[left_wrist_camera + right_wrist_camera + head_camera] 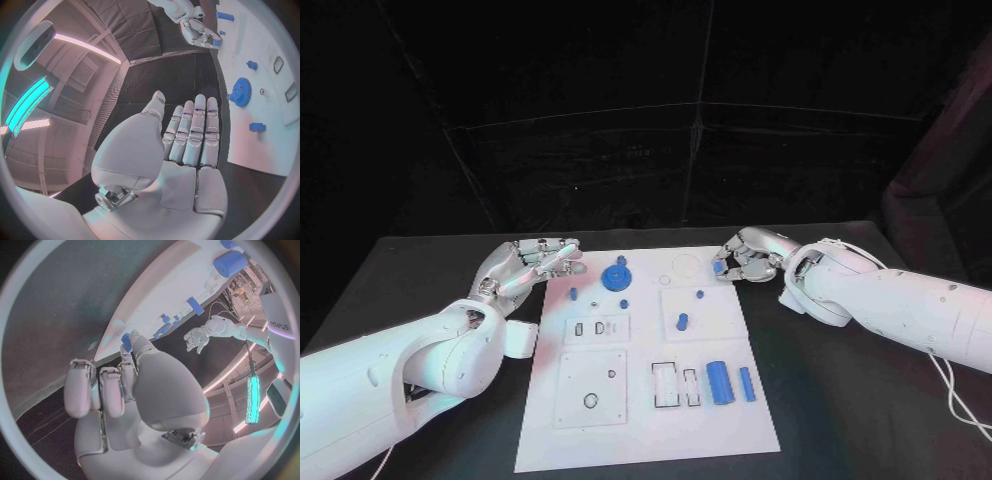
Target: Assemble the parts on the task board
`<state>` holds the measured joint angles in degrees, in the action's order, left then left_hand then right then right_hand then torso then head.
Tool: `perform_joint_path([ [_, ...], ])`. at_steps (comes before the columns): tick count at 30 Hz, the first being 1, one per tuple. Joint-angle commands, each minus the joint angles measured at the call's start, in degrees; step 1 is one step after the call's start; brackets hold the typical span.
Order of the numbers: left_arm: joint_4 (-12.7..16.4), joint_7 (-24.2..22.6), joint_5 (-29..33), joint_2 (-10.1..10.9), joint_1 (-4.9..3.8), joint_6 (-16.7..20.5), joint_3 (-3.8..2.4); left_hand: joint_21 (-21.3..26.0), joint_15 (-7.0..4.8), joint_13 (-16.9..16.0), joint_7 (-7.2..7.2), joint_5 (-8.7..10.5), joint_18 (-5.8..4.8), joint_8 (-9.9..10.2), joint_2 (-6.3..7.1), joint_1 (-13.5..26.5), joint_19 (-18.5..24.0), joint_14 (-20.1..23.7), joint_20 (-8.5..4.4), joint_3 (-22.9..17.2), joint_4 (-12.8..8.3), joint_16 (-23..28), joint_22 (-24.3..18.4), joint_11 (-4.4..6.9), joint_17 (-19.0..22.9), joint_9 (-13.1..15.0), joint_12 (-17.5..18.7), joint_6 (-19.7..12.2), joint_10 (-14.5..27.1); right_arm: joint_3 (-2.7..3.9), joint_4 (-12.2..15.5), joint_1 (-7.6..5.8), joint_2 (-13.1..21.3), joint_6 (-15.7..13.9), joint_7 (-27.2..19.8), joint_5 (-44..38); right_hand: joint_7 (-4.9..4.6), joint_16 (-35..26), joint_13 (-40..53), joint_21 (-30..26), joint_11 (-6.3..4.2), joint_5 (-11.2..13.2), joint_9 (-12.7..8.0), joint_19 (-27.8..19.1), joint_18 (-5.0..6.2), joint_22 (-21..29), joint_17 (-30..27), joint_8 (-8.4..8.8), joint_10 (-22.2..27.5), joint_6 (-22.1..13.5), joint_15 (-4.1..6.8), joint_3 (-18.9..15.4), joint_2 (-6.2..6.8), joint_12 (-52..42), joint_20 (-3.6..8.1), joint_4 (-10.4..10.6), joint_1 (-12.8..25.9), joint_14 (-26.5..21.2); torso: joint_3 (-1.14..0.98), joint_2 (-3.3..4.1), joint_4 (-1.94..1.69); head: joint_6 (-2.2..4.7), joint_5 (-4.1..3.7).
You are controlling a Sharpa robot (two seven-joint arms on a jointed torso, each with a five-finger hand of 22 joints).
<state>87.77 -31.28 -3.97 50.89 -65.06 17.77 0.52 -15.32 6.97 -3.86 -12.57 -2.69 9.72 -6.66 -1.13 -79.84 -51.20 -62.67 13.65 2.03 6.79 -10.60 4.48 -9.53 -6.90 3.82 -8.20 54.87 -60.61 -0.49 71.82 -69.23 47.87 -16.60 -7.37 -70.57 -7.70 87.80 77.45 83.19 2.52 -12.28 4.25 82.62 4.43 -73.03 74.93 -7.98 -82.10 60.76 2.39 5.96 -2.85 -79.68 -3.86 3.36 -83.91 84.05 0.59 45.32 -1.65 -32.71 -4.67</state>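
Landmark: task board (646, 420), white plate lying flat mid-table; all places below are given from it.
Left hand (531, 266): just off the board's far left corner, over the black table; fingers straight and apart, palm bare, holding nothing.
Right hand (744, 258): at the board's far right edge; fingers curled in around a small blue peg (720, 267). In the right wrist view a blue piece sits at the fingertips (127, 342). I read this as a pinch.
Gear (617, 277): blue toothed wheel on the board's far half, left of centre, lying flat.
Small pegs: one near the board's left edge (573, 293), one just below the gear (623, 303), one right of centre (682, 321).
Cylinders: two blue, the thick (718, 382) and the thin (747, 384), lying side by side near the board's right edge, on its near half.
Sockets: outlined slots and round holes on the near half, still unfilled.
Handling, judged: parts look like rigid plastic, light, smooth, so liable to slip or roll. Take pegs across the shaft near the top, leaving the tip free for its hole. Take the gear by its rim or hub, kept level.
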Motion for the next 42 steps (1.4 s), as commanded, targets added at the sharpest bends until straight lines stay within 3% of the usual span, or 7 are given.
perform_joint_path([
  [1,0.2,-0.1,-0.3,0.1,-0.07,-0.8,-0.03,0.4,0.1,0.0,-0.12,-0.15,0.87,0.4,-0.48,-0.1,-0.5,-0.5,0.01,0.0,-0.4,0.2,-0.1,0.05,-0.1,0.0,0.2,0.5,-0.4,0.06,1.0,-0.11,-0.1,-4.4,-0.8,0.2,1.96,0.3,2.9,0.2,-1.47,-0.4,0.8,0.1,-1.1,-0.1,10.3,-1.2,-1.1,2.9,0.48,0.6,-1.3,0.3,0.46,0.0,-0.5,4.9,-0.01,-0.03,0.09,-0.06,0.22],
  [13,0.5,0.1,-0.3,0.3,-0.12,-0.8,-0.02,0.4,0.1,0.0,-0.12,-0.15,0.87,0.4,-0.48,-0.1,-0.5,-0.5,0.01,0.0,-0.4,0.2,-0.1,0.05,-0.1,0.0,0.2,0.5,-0.4,0.19,13.1,-0.31,-0.1,-7.6,9.6,-3.6,1.67,0.2,2.5,0.1,-1.27,-0.1,0.5,0.1,-1.08,0.1,10.1,-0.75,-0.9,2.2,0.38,1.6,-0.67,0.8,0.49,0.1,0.6,4.9,0.39,-0.53,-0.1,-0.26,0.46],
  [17,0.3,0.2,0.5,0.3,-0.15,-1.0,-0.02,0.5,0.09,0.0,-0.09,-0.15,0.87,0.4,-0.52,-0.2,-0.5,-0.5,0.01,0.0,-0.5,0.3,-0.1,0.06,-0.1,0.0,0.3,0.5,-0.4,0.19,15.9,-0.35,-2.1,-6.8,14.4,-6.0,1.66,0.1,2.5,0.1,-1.25,-0.1,0.5,0.0,-1.07,0.2,9.9,-0.71,-0.8,2.2,0.37,1.7,-0.57,0.9,0.48,0.1,0.7,4.8,0.66,-0.84,-0.23,-0.59,1.13],
  [22,0.0,0.3,2.0,0.3,-0.18,-1.2,-0.03,0.5,0.09,0.0,-0.09,-0.15,0.87,0.4,-0.52,-0.2,-0.5,-0.5,0.01,0.0,-0.5,0.3,-0.1,0.06,-0.1,0.0,0.3,0.5,-0.4,0.14,16.8,-0.34,-5.3,-4.7,18.3,-9.5,1.56,0.0,2.3,0.1,-1.16,0.2,0.4,0.0,-1.06,0.2,9.7,-0.56,-0.7,2.0,0.3,2.0,0.0,1.2,0.43,0.1,1.3,4.8,0.89,-1.07,-0.34,-0.94,2.1],
  [29,-0.2,0.3,2.6,0.3,-0.21,-1.4,-0.03,0.5,0.05,0.0,0.01,-0.15,0.88,0.4,-0.66,-0.2,-0.6,-0.6,-0.01,0.0,-0.6,0.3,-0.1,0.15,-0.1,0.0,0.2,0.6,-0.6,0.04,16.5,-0.29,-10.1,-2.0,22.7,-11.9,1.55,-0.2,2.2,0.0,-1.13,0.4,0.4,0.0,-1.05,0.3,9.4,-0.52,-0.6,2.1,0.25,2.3,0.26,1.4,0.37,0.4,2.2,4.7,0.87,-1.06,-0.26,-1.35,3.36],
  [35,-0.3,0.3,2.7,0.1,-0.23,-1.4,-0.03,0.5,0.02,0.0,0.04,-0.16,0.89,0.4,-0.7,-0.1,-0.7,-0.7,-0.03,0.0,-0.6,0.3,-0.2,0.19,-0.1,0.0,0.2,0.7,-0.7,-1.3,16.2,-0.11,-12.8,-0.8,24.3,-14.0,1.55,-0.2,2.1,0.0,-1.13,0.4,0.3,0.0,-1.04,0.3,9.3,-0.46,-0.6,2.1,0.25,2.4,0.67,1.4,0.35,0.6,3.0,4.7,0.78,-1.02,-0.28,-1.86,4.14],
  [42,-0.4,0.3,2.7,0.0,-0.23,-1.4,-0.03,0.5,0.02,0.0,0.04,-0.16,0.89,0.4,-0.7,-0.1,-0.7,-0.7,-0.03,0.0,-0.6,0.3,-0.2,0.19,-0.1,0.0,0.2,0.7,-0.7,-1.88,15.9,0.91,-14.4,-1.4,24.9,-16.5,1.55,-0.2,2.1,0.0,-1.13,0.5,0.3,0.0,-1.05,0.2,9.3,-0.45,-0.5,2.1,0.25,2.4,0.84,1.5,0.35,0.7,3.2,4.7,0.77,-1.01,-0.28,-2.39,4.58],
])
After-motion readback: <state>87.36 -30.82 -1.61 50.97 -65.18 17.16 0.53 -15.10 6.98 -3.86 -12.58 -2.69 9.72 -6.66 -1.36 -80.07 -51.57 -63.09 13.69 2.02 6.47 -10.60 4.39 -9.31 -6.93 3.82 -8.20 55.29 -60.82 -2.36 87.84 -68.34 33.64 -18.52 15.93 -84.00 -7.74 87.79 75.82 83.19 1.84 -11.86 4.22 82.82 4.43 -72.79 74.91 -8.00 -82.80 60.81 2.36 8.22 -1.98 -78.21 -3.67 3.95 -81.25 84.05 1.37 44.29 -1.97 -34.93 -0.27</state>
